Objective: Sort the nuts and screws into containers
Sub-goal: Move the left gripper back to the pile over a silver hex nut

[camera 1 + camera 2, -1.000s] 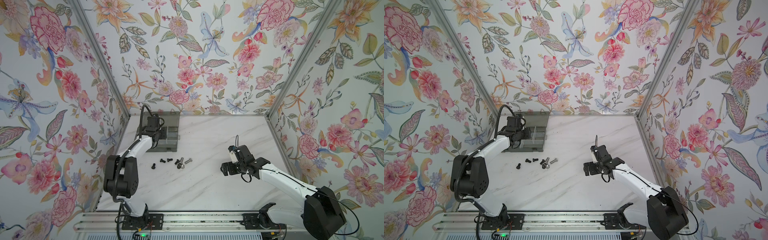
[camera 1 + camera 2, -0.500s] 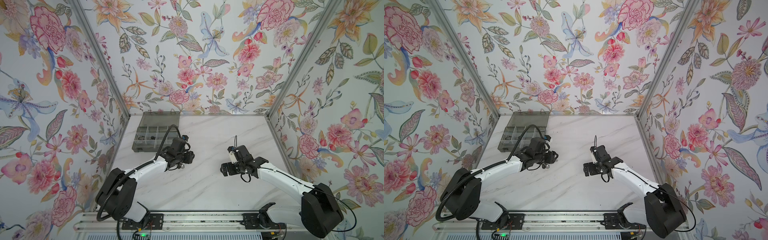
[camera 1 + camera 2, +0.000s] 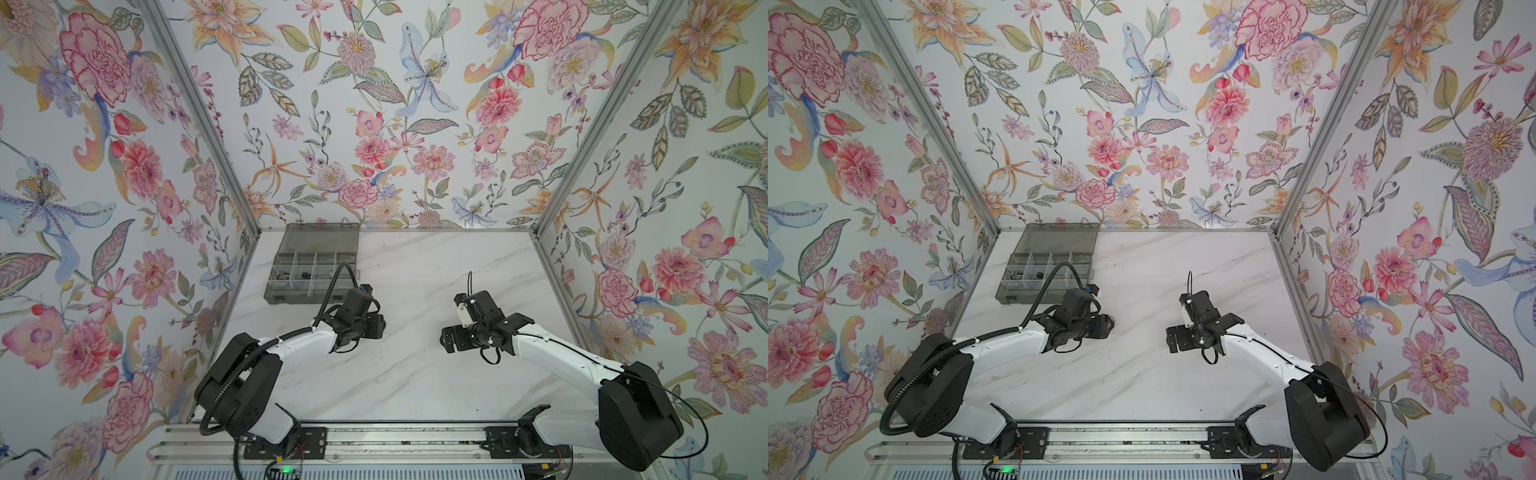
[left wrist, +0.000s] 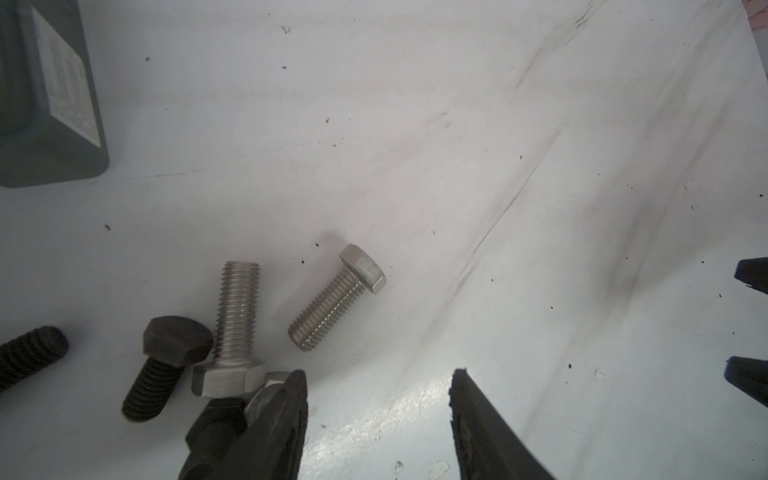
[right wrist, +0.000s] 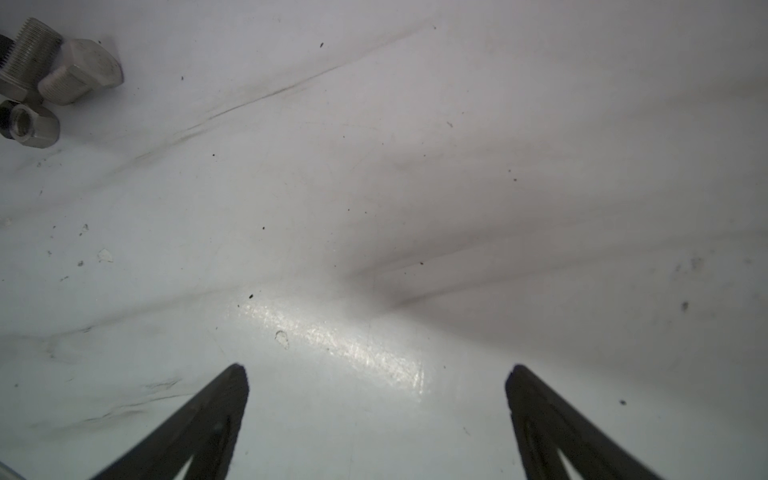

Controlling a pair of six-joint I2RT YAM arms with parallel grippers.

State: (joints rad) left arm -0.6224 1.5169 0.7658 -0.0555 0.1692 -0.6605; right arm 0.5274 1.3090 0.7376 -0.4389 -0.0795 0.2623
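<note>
Floral wallpaper (image 3: 374, 124) covers three walls across the upper frame; metal corner posts (image 3: 205, 124) descend to a white marbled tabletop (image 3: 415, 270), lower centre, evenly lit.

white marbled worktop (image 3: 415, 266), flecked with dark grit. an open smoky-grey organiser box (image 3: 309, 296) sits at its far left. near the box lie two silver hex screws (image 4: 337, 297), several black screws (image 4: 166, 365) and a silver nut (image 5: 31, 126).
</note>
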